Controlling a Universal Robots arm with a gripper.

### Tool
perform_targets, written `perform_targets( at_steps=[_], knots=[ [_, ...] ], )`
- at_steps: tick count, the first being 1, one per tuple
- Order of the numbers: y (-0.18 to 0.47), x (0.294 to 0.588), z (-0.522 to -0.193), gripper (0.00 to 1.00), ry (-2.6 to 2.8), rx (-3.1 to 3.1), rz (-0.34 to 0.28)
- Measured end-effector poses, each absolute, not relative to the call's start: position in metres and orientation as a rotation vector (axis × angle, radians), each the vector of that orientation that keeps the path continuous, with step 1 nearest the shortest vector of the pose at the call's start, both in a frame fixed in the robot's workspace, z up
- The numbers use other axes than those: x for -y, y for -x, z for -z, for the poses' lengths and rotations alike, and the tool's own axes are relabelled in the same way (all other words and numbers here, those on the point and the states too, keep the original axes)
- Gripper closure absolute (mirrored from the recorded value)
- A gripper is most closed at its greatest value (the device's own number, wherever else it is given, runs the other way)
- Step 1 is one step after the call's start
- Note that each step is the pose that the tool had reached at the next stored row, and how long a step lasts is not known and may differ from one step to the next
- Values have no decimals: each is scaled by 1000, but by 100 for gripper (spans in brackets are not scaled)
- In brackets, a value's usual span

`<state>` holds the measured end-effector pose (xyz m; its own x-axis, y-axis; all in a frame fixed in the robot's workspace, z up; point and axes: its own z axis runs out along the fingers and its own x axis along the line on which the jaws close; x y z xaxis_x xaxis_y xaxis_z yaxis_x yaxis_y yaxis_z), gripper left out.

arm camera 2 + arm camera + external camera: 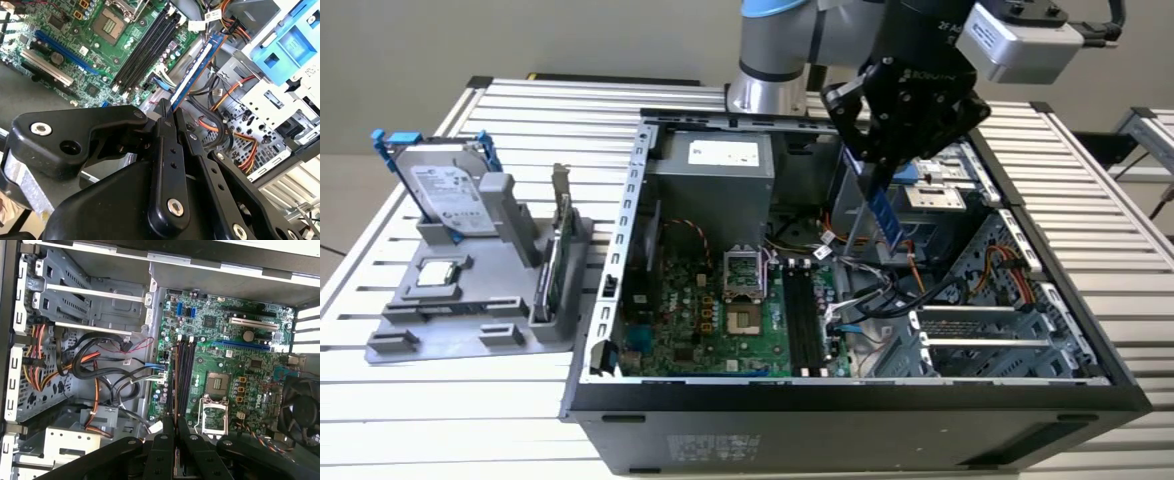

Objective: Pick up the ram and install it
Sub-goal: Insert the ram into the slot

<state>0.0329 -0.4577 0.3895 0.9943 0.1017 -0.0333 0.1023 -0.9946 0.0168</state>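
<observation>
My black gripper hangs over the open computer case, shut on the top of the ram, a narrow blue stick held on edge and pointing down. The stick is still in the air, above the cables to the exterior view's right of the motherboard. In the second wrist view the ram sticks out from between the fingertips. The first wrist view sees the ram edge-on, close beside the black memory slots. These memory slots appear empty in the exterior view.
A grey holder on the slatted table at the exterior view's left carries a hard drive, an expansion card and a processor chip. Inside the case are the power supply, loose cables and a drive cage.
</observation>
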Motion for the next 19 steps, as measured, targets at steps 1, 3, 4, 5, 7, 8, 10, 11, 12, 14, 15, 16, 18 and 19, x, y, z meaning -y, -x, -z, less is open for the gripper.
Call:
perform_targets(
  at_steps=[1, 3, 4, 5, 7, 8, 10, 11, 12, 14, 15, 16, 18, 19],
  knots=[
    [-33, 458, -389, 100, -3119, -159, 51],
    [-33, 458, -387, 100, -3119, -157, 51],
    [-33, 458, -387, 100, -3119, -156, 51],
    [-33, 458, -386, 100, -3119, -155, 51],
    [-33, 458, -385, 100, -3119, -153, 51],
    [-33, 458, -384, 100, -3119, -152, 51],
    [-33, 458, -384, 100, -3119, -151, 51],
    [-33, 458, -384, 100, -3119, -151, 51],
    [-33, 458, -384, 100, -3119, -151, 51],
    [-33, 458, -384, 100, -3119, -150, 51],
    [-33, 458, -384, 100, -3119, -150, 51],
    [-33, 458, -384, 100, -3119, -150, 51],
    [-33, 458, -383, 100, -3118, -150, 51],
    [-33, 458, -383, 100, -3118, -150, 51]
  ],
)
